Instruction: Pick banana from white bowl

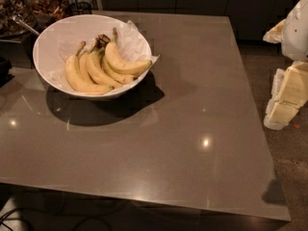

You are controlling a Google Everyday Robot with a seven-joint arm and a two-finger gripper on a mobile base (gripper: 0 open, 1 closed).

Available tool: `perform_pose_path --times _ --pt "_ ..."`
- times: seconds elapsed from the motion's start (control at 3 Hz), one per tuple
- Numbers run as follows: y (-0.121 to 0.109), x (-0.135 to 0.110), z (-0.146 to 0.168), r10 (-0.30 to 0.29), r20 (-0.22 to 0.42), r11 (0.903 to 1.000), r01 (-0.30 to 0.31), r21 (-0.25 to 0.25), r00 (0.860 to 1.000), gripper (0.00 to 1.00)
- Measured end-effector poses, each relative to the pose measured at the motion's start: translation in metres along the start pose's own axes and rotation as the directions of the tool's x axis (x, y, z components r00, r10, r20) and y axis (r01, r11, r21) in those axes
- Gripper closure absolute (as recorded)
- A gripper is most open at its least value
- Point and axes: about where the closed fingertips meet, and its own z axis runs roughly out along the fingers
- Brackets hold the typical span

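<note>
Since the banana (126,64) lies topmost at the bowl's (52,35) three o'clock side, against the bunch (86,76), we should descend over its middle, grip across its width and lift straight up, sparing bunch and paper (137,42). Our gripper (288,93) hangs off the table's (192,129) three o'clock edge, wide open.

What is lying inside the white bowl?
Crumpled white paper lines the white bowl. On it lie a bunch of bananas and, resting against them, the loose banana. The bowl's bottom is covered. The tool is at the far right, off the table.
</note>
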Motion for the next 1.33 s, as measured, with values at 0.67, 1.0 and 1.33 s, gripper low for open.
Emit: perform_pose_path --times 0.67,1.0,1.33 --pt "-0.013 -0.037 0.002 -0.042 -0.089 0.9989 0.04 -0.025 0.995 0.0" --pt "-0.017 -0.043 0.001 -0.047 -0.079 0.9989 0.047 -0.007 0.996 0.0" --pt "-0.022 -0.056 0.006 -0.053 -0.047 0.9985 0.053 -0.012 0.997 0.0"
